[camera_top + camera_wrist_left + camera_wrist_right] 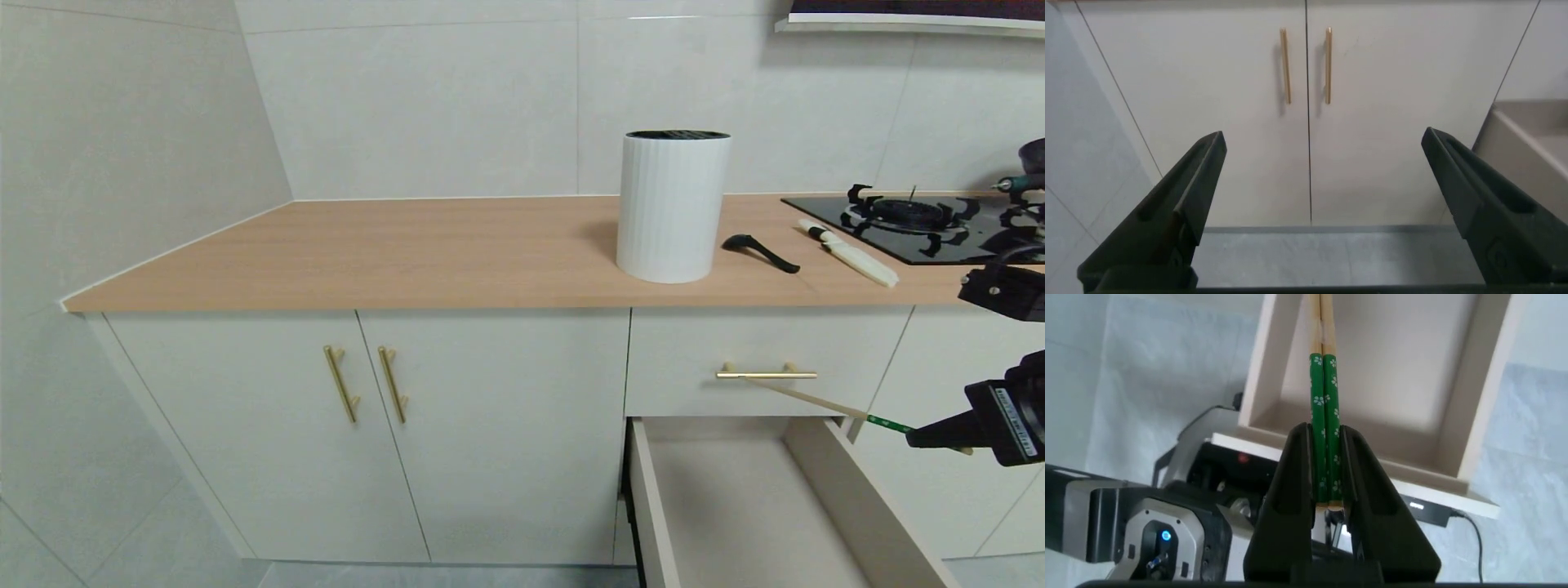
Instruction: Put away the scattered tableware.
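At the lower right of the head view, the right claw (918,438) is clenched on a pair of chopsticks (816,400), gripping them by their green-patterned ends (its body is cut off by the frame's right edge). The right wrist view shows the same grip: the right claw (1324,457) pinches both chopsticks (1323,384) side by side, and their pale shafts run out past the picture's edge, so the tips are not seen there. In the head view the tips cross in front of the gold bar handle (766,374) of a closed drawer front; whether they touch it cannot be told.

Just below, the open drawer (645,490) is pulled out, its front cut off by the bottom of the frame. The wrist view looks down into the drawer (1388,376).

The left claw (1323,143) is released, its jaws spread wide, facing the cabinet doors (1372,122).

Further up, on the wooden counter (408,253), stands a white holder (673,208) with a dark top (its contents cannot be made out). To its right lie a black spoon (759,251) and a cream utensil (849,253), too small to identify. At the upper right a hob (906,216) is partly cut off.
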{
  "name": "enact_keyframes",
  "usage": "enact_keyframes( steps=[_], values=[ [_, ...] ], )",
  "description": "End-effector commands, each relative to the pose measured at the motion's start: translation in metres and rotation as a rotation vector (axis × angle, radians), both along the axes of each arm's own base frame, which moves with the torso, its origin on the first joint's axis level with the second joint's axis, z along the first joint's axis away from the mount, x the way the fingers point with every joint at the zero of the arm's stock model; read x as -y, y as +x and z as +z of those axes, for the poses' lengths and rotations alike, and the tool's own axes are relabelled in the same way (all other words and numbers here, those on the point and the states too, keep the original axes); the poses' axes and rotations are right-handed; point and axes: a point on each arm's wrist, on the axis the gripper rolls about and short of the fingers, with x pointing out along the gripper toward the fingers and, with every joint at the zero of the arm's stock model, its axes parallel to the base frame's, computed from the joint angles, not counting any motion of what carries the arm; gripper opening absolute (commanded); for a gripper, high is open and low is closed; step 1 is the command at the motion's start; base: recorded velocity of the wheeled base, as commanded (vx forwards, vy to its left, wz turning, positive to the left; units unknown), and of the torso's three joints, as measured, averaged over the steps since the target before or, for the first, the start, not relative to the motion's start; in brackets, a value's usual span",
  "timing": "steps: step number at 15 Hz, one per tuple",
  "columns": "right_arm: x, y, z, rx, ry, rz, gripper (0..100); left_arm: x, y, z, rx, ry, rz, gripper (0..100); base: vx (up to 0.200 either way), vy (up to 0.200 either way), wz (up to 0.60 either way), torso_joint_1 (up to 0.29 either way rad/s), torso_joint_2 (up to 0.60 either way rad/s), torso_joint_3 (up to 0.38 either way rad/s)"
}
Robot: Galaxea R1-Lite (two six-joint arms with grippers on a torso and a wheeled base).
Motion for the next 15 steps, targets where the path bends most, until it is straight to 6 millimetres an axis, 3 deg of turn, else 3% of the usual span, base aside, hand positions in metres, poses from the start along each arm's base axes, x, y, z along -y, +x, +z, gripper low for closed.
enact_keyframes(
  steps=[1, 8, 13, 15],
  values=[
    [-0.003, 0.005, -0.006, -0.029, -0.005, 0.012, 0, 0.000, 0.000, 0.000, 0.000, 0.000, 0.000, 100, 0.000, 0.000, 0.00, -0.168, 0.45, 0.281],
    [-0.008, 0.013, -0.019, -0.044, -0.012, 0.026, 0, 0.000, 0.000, 0.000, 0.000, 0.000, 0.000, 100, 0.000, 0.000, 0.00, -0.126, 0.42, 0.290],
    [-0.009, 0.019, -0.024, -0.069, -0.017, 0.026, 0, 0.000, 0.000, 0.000, 0.000, 0.000, 0.000, 100, 0.000, 0.000, 0.00, -0.012, 0.04, 0.031],
    [-0.013, 0.031, -0.034, -0.105, -0.024, 0.032, 0, 0.000, 0.000, 0.000, 0.000, 0.000, 0.000, 100, 0.000, 0.000, 0.00, 0.000, 0.00, 0.000]
  ],
)
